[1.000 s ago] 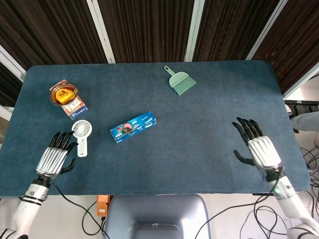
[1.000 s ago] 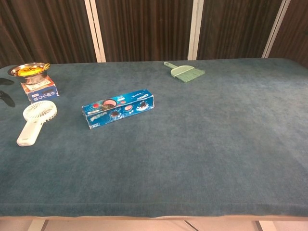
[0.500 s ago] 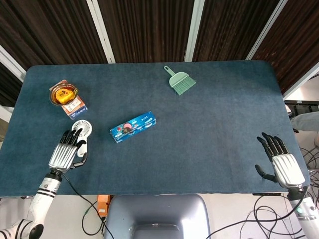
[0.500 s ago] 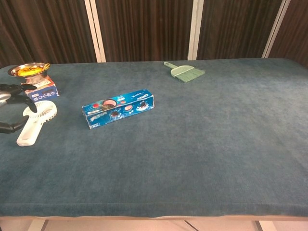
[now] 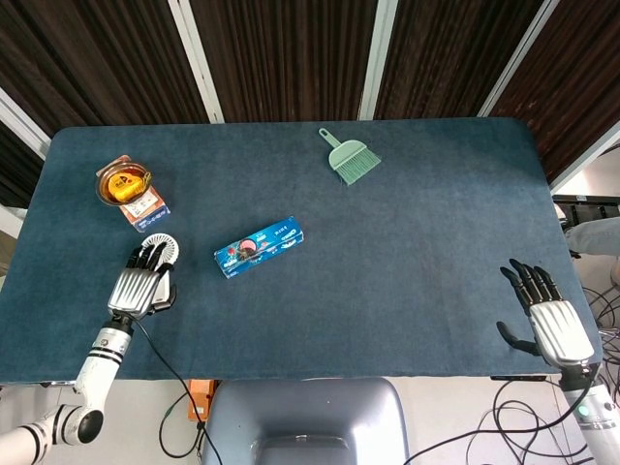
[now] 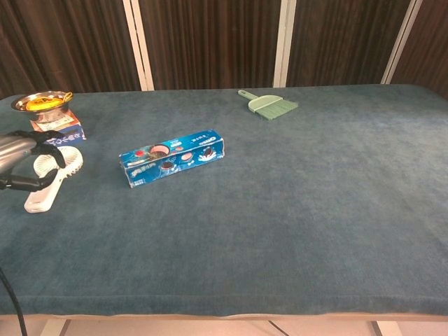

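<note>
A white handheld fan (image 5: 161, 245) (image 6: 43, 185) lies near the table's front left. My left hand (image 5: 139, 288) (image 6: 22, 155) is low at its round head with fingers curled, pointing forward; whether it touches the fan I cannot tell. A blue cookie box (image 5: 259, 246) (image 6: 171, 157) lies to the right of the fan. My right hand (image 5: 552, 320) sits open at the table's front right edge, holding nothing, and shows only in the head view.
A small box with a metal bowl of something orange on top (image 5: 129, 189) (image 6: 49, 115) stands at the left. A green dustpan brush (image 5: 351, 159) (image 6: 269, 104) lies at the far middle. The dark blue table (image 5: 387, 262) ends close to both hands.
My left hand moved forward and right from beside the fan to its round head. My right hand drew back from the table toward the front right edge, then stayed still.
</note>
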Action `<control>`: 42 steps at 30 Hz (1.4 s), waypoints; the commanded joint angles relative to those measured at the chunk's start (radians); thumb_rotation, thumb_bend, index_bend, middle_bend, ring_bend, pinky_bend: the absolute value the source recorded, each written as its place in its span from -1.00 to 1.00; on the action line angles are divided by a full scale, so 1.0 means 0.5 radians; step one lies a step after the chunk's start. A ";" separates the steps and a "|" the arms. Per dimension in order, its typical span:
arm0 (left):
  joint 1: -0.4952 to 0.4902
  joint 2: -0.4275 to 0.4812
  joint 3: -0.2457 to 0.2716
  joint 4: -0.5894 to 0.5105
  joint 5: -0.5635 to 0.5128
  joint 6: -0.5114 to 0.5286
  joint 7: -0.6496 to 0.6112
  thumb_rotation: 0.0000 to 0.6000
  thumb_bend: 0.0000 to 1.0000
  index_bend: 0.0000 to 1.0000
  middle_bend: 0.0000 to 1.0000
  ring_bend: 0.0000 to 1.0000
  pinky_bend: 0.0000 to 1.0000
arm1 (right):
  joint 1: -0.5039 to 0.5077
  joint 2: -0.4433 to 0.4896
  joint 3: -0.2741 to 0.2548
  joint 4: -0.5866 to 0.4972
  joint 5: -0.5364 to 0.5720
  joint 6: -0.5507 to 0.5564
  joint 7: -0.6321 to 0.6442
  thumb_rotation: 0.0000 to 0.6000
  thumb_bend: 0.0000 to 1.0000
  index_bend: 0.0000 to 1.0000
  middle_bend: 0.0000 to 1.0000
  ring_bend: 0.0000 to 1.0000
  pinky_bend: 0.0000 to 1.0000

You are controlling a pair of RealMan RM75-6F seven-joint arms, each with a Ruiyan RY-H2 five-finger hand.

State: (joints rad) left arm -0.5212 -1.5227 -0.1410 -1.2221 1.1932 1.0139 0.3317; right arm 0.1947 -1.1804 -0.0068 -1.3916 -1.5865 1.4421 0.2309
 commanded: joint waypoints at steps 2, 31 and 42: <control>0.000 -0.006 -0.001 0.038 -0.024 0.003 0.023 -0.26 0.08 -0.29 -1.00 -1.00 -0.93 | 0.000 0.004 0.000 -0.008 -0.002 -0.013 -0.009 1.00 -0.45 -1.00 -1.00 -1.00 -1.00; -0.021 -0.054 0.030 0.234 -0.084 -0.106 -0.041 -0.26 0.11 -0.29 -1.00 -1.00 -0.93 | -0.016 0.024 0.026 -0.041 0.020 -0.060 -0.047 1.00 -0.45 -1.00 -1.00 -1.00 -1.00; -0.020 -0.061 0.043 0.252 -0.109 -0.132 -0.015 -0.25 0.11 -0.29 -1.00 -1.00 -0.93 | -0.025 0.031 0.031 -0.048 0.016 -0.053 -0.051 1.00 -0.45 -1.00 -1.00 -1.00 -1.00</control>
State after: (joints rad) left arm -0.5309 -1.5530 -0.1198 -1.0964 1.1392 0.9483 0.3240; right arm 0.1822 -1.1646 0.0089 -1.4159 -1.5786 1.4159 0.2053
